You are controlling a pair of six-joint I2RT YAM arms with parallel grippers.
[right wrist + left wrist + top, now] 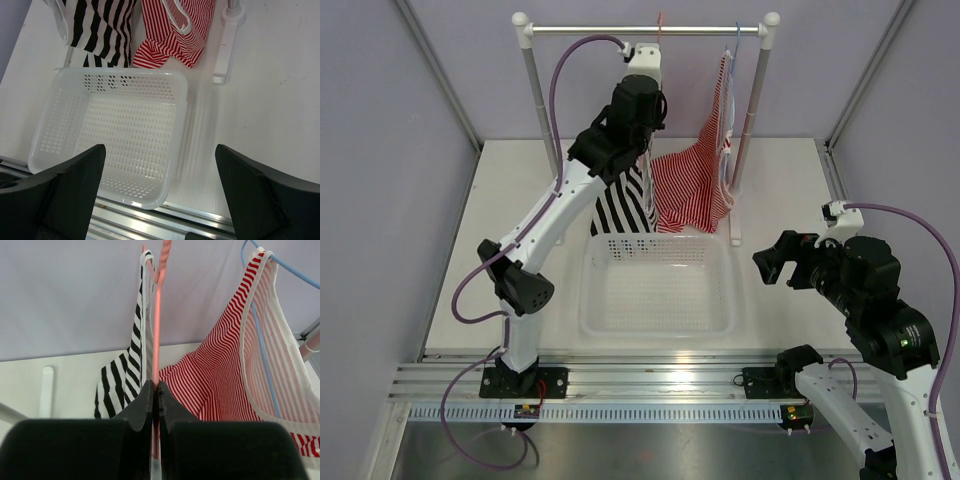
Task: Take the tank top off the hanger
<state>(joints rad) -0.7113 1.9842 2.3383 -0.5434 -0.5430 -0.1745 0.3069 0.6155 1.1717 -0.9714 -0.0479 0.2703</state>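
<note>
The black-and-white striped tank top [620,205] hangs on the pink hanger [156,315] from the rack rail, its hem reaching down behind the basket. My left gripper [653,110] is raised to the rack. In the left wrist view it [155,386] is shut on the pink hanger's wire, with the tank top [131,360] just to its left. The hanger's hook shows at the rail [660,22]. My right gripper [772,262] is open and empty, low at the right. In its own view it [160,148] hovers over the basket's right edge, and the tank top [100,25] shows at the top.
A red-and-white thin-striped top [695,185] hangs on a pale blue hanger [260,330] right of the tank top. The white perforated basket [655,305] sits mid-table. The rack's rail [590,30], right post [750,120] and foot [224,55] stand at the back.
</note>
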